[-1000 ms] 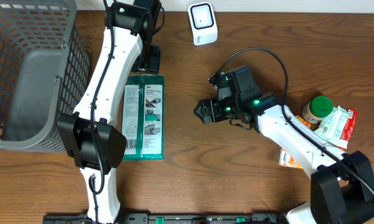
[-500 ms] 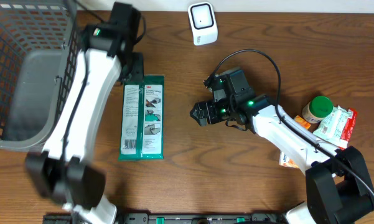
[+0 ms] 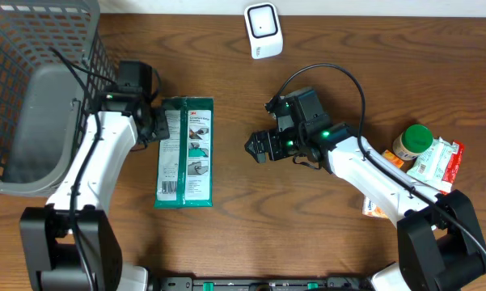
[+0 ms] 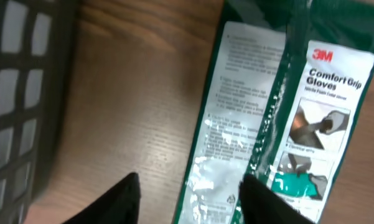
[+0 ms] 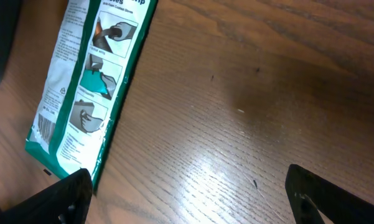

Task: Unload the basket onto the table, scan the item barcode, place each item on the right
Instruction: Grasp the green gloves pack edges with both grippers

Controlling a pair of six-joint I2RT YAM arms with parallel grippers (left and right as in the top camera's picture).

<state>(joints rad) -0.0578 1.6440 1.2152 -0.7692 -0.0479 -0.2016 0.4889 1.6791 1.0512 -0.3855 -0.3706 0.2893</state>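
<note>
Plainly, glove packet (image 4: 280,124) reads "3M Comfort Grip Gloves"; left fingers (image 4: 121,202), right fingers (image 5: 56,199) spread, empty.

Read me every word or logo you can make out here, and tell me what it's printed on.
"3M": top of the glove package.
"Comfort Grip Gloves": same package, below the logo.
Its small print: too blurred to read.
Green-lidded jar and packets beside it: labels too small to read.
</note>
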